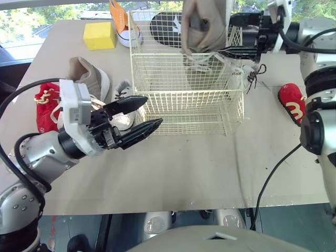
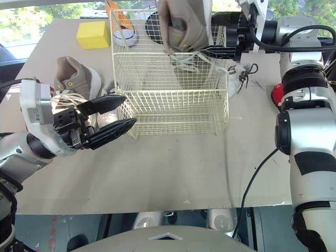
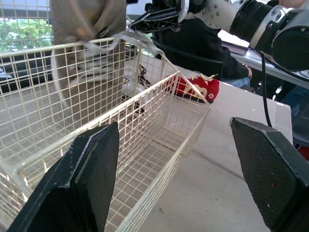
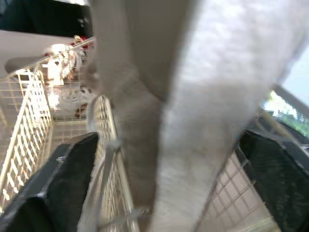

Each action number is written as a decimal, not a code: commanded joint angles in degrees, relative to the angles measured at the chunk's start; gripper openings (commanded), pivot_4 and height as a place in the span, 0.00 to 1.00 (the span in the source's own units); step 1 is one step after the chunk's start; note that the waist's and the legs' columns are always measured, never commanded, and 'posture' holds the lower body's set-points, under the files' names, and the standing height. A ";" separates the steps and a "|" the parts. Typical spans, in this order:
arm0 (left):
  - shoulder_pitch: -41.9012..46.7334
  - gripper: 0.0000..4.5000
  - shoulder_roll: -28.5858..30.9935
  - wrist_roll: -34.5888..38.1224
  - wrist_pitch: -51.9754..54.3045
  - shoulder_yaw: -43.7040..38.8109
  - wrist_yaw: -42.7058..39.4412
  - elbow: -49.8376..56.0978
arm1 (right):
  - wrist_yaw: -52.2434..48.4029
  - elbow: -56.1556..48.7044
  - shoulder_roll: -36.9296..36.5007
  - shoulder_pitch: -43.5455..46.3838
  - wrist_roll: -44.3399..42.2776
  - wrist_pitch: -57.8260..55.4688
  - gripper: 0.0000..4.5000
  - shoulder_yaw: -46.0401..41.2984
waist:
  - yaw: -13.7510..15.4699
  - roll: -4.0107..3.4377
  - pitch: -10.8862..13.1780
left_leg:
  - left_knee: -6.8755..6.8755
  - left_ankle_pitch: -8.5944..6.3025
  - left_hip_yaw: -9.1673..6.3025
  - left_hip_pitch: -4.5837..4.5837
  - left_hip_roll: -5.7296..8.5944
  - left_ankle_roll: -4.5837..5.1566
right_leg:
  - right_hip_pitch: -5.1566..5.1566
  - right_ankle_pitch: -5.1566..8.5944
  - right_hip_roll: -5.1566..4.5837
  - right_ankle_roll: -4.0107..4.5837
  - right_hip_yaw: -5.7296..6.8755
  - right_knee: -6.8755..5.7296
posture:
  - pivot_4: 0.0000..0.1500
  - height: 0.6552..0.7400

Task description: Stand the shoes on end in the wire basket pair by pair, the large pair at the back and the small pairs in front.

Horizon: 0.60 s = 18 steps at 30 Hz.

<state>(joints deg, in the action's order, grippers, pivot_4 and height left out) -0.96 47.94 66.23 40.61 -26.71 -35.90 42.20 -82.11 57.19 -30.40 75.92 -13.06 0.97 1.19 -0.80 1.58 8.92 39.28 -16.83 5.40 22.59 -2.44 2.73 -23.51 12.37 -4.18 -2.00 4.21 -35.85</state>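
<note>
A cream wire basket (image 1: 189, 100) stands mid-table. My right gripper (image 1: 224, 52) is open around a large beige sneaker (image 1: 205, 23), which stands on end with its lower part inside the basket's back right part; the shoe sits between the fingers in the right wrist view (image 4: 159, 121). Its beige mate (image 1: 89, 76) lies left of the basket beside a small white shoe (image 1: 123, 100). My left gripper (image 1: 152, 111) hangs open and holds nothing at the basket's front left corner. Small red shoes lie far left (image 1: 47, 105) and far right (image 1: 292, 102).
At the back of the table are a yellow block (image 1: 100, 35), an orange shoe (image 1: 122, 23) and a black shoe (image 1: 165, 26). A small white shoe with dark laces (image 1: 249, 73) lies against the basket's right side. Bare table runs along the front edge.
</note>
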 commanded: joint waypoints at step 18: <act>-1.72 0.89 15.11 -3.19 12.39 -16.63 -0.89 -36.03 | 10.92 -81.82 -17.02 -45.93 -28.01 -33.19 0.98 -12.44 | 0.10 -0.08 -0.03 | -0.08 -0.01 -0.14 -0.05 -0.11 -0.05 | 0.02 0.03 -0.06 -0.03 0.30 -0.02 | 1.00 1.00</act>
<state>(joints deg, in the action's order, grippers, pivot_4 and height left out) -4.47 60.50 63.93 50.71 -42.66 -35.71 10.75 -74.56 -17.31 -47.30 30.40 -37.35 -29.90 -9.73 -0.70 1.50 8.89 39.20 -16.83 5.30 22.53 -2.55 2.66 -23.51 12.41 -4.23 -2.04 4.49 -35.87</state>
